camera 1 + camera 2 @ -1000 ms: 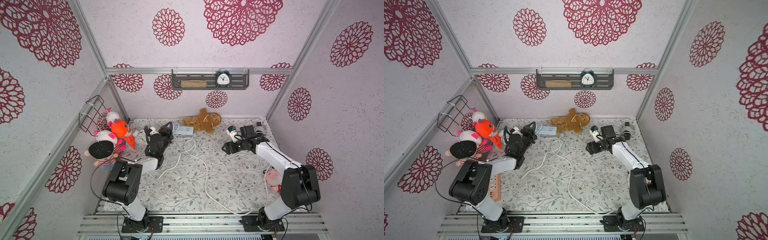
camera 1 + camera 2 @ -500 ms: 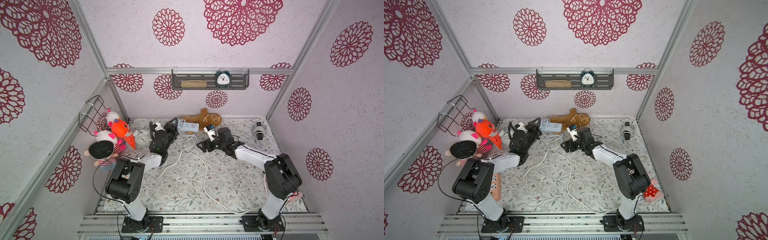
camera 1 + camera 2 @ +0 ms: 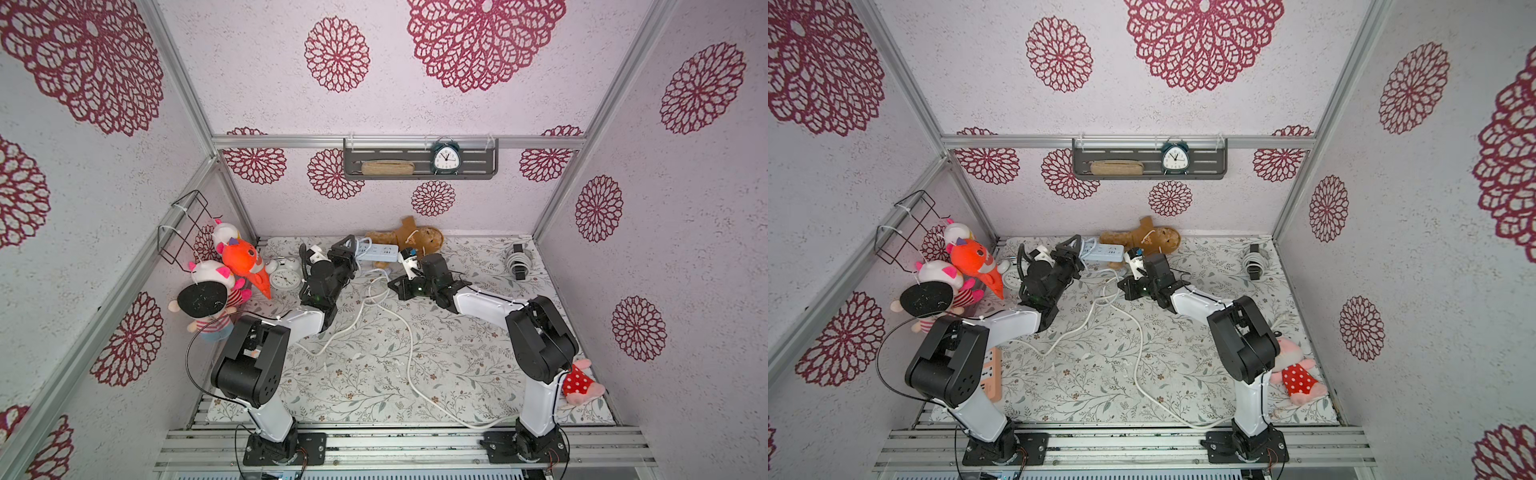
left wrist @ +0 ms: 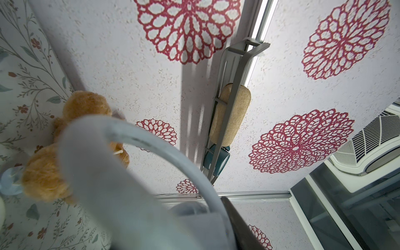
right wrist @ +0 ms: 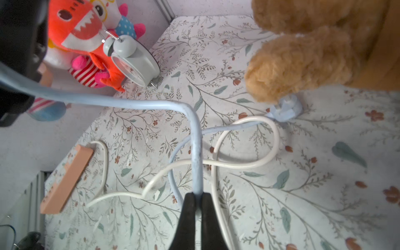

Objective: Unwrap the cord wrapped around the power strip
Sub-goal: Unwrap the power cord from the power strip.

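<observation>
Right pincer clenched on cord, left pincer grasping power strip, floral tabletop

Brown plush toy by back wall, white alarm clock beside orange plush, teal clock on shelf

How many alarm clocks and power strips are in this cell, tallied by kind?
Alarm clocks: 2 (teal alarm clock, white alarm clock)
Power strips: 2 (blue power strip, peach power strip)
Total: 4
</observation>
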Motion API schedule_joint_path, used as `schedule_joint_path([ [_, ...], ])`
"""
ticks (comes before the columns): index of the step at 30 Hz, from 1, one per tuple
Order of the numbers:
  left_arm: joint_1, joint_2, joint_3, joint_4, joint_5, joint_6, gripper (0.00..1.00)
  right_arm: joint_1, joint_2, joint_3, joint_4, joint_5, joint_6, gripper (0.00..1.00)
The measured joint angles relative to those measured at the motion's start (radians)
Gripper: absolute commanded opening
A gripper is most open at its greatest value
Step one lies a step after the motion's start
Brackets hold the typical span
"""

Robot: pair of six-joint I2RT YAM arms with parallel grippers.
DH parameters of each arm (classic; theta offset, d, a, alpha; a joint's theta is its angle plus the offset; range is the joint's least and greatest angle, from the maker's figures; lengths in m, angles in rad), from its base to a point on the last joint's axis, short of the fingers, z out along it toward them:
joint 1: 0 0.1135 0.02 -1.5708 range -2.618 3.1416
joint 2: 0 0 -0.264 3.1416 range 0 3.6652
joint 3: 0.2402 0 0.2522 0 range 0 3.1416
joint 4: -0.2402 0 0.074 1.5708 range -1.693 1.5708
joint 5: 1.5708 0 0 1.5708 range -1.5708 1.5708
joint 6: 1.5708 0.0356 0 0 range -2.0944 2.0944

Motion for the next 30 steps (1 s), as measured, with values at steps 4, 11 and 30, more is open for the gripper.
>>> schedule_joint_path([
  [4,0.000,0.000,-0.013,0.003,-0.016,-0.016,0.00,0.008,-0.037,0.006,-0.133,-0.020,-0.008,0.00],
  [11,0.000,0.000,-0.016,0.000,-0.040,-0.037,0.00,0.040,-0.200,0.046,-0.430,-0.056,-0.079,0.00],
  [30,-0.001,-0.031,-0.022,-0.003,-0.072,-0.046,0.00,0.044,0.067,0.037,-0.076,0.130,0.165,0.59],
])
